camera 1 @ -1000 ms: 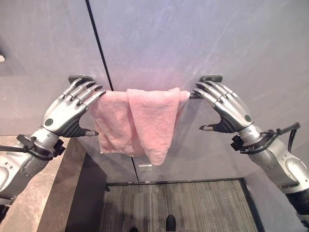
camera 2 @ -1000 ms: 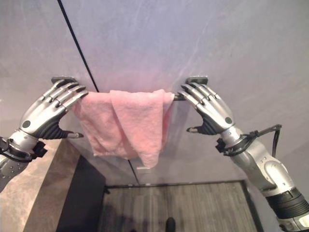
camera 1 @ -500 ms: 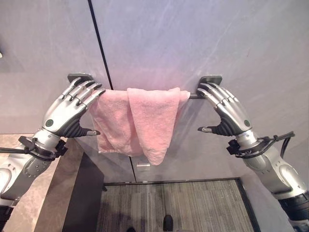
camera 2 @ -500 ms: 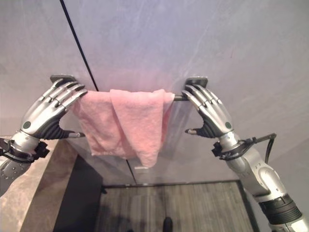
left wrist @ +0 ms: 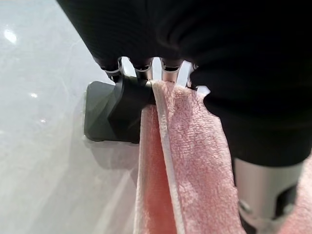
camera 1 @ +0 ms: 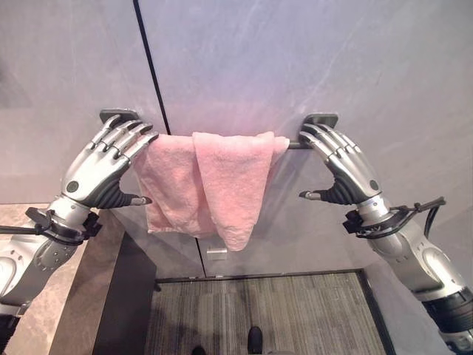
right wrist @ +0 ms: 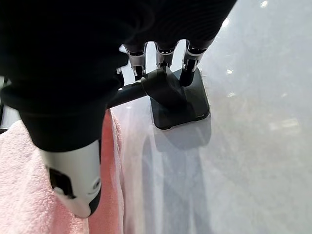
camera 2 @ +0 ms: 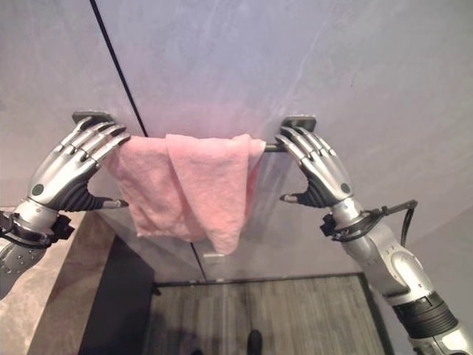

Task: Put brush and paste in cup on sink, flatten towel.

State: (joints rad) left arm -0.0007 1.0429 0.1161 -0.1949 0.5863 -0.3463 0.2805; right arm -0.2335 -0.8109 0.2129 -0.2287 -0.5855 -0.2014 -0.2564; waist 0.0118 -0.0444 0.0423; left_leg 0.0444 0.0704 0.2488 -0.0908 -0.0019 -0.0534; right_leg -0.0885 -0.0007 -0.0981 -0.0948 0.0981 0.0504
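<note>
A pink towel (camera 1: 211, 181) hangs bunched and folded over a dark bar (camera 1: 295, 145) on the grey wall. My left hand (camera 1: 100, 166) is at the bar's left end, its straight fingers lying over the towel's left edge (left wrist: 190, 161) beside the left bracket (left wrist: 109, 114). At the right end my right hand (camera 1: 344, 166) rests straight fingers on the bar by the right bracket (right wrist: 178, 95), just clear of the towel's right edge. Both hands are open, with their thumbs hanging free below the bar.
A stone counter (camera 1: 44, 310) with a dark side panel (camera 1: 126, 296) runs along the lower left. Striped flooring (camera 1: 281, 310) lies below the towel. A black seam (camera 1: 148, 66) runs down the wall behind the bar.
The view has shifted slightly. Both hands stay at the bar's ends, and my right forearm has swung in a little towards the middle. The towel hangs as before.
</note>
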